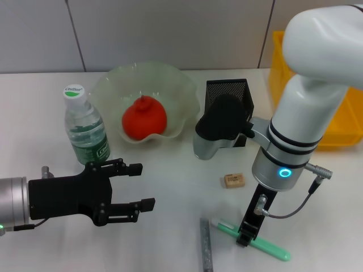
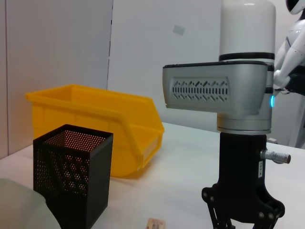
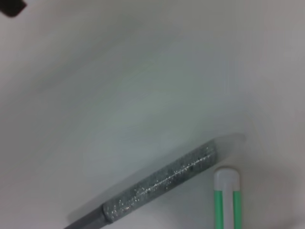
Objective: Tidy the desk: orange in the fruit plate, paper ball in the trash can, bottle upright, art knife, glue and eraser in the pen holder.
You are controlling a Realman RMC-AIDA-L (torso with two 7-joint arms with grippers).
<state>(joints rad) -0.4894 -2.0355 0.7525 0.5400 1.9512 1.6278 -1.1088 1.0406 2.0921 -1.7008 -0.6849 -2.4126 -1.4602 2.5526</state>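
R gripper (image 1: 245, 236) is down at the art knife (image 1: 255, 242), near edge of the white desk (image 1: 170, 181), right of centre. Its black tip sits right on the knife's mint-green shaft, but can't tell from any view whether the fingers are open or clamped on it. The knife lies flat, whitish end pointing left, green end angled right and nearer. Just left of it lies the glue (image 1: 206, 245), a grey glittery stick running near-to-far; in the R wrist view the glue (image 3: 162, 188) and the knife's white end (image 3: 227, 195) are close but apart.

L gripper (image 1: 133, 186) is on the left, above the desk, fingers spread wide w/ nothing between them, pointing right.

Eraser (image 1: 234, 181) lies flat mid-desk, between the R arm and the pen holder (image 1: 228, 110), touching neither. Pen holder stands upright behind a black-and-grey part of the R arm. Trash can (image 1: 326, 102) is far right, partly hidden by the R arm; the L wrist view shows it just beyond the pen holder (image 2: 71, 174).

Orange (image 1: 144, 119) sits inside the fruit plate (image 1: 170, 85), far centre. Bottle (image 1: 85, 131) stands upright just left of the plate, cap on.
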